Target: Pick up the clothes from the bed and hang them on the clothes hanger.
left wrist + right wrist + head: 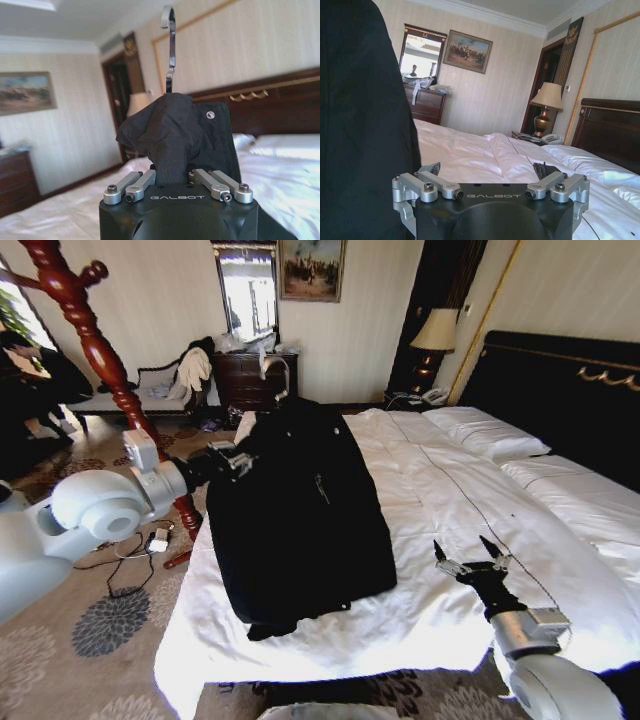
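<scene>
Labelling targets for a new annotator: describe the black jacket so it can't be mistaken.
On the wide white-sheeted bed, look to its left edge. The black matte long-sleeved jacket hangs there from the left gripper, a silver hanger hook poking from its collar; it's the only dark garment there.

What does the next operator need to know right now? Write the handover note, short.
Left gripper: shut on the black jacket at its collar, holding it up over the bed's left edge.
Right gripper: open, holding nothing, low over the white sheet beside the jacket.
Clothes hanger: its silver hook sticks up out of the jacket's collar.
Done: jacket gripped and raised, hanger in the collar.
Left: hang it up; the wooden coat stand is behind the left arm.
</scene>
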